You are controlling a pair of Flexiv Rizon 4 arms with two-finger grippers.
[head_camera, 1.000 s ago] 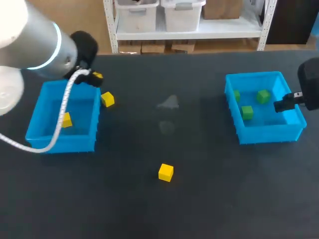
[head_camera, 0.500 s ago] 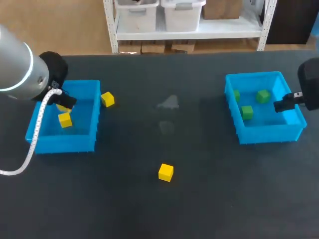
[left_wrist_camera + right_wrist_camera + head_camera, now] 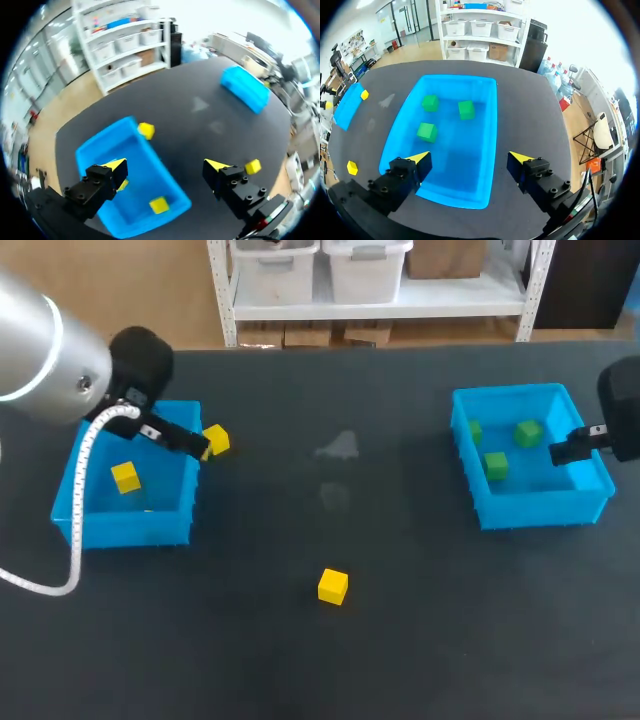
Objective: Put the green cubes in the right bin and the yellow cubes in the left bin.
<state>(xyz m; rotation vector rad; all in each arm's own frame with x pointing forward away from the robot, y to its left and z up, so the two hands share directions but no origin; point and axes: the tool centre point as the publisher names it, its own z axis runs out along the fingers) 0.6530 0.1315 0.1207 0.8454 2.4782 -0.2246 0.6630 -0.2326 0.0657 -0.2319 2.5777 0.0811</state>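
Note:
The left blue bin [image 3: 70, 485] [image 3: 165, 175] holds two yellow cubes: one [image 3: 125, 477] [image 3: 159, 204] in plain sight, the other [image 3: 121, 184] half hidden under a finger. My left gripper [image 3: 190, 443] [image 3: 166, 166] hangs open and empty over the bin's right rim. A third yellow cube [image 3: 216, 439] [image 3: 146, 130] lies just outside that rim, and one more [image 3: 333, 586] [image 3: 253, 166] sits mid-table. The right blue bin [image 3: 585, 495] [image 3: 490, 125] holds three green cubes [image 3: 528, 433] [image 3: 495, 466] [image 3: 474, 430] [image 3: 466, 109]. My right gripper [image 3: 565, 450] [image 3: 470, 159] is open above it.
A white cable [image 3: 75, 490] loops from my left arm over the left bin's near side. Between the two bins the dark tabletop [image 3: 400, 620] is bare apart from the two yellow cubes.
My left gripper opened over the left bin, leaving a second yellow cube inside, then swung to the bin's right rim. The right arm stayed still.

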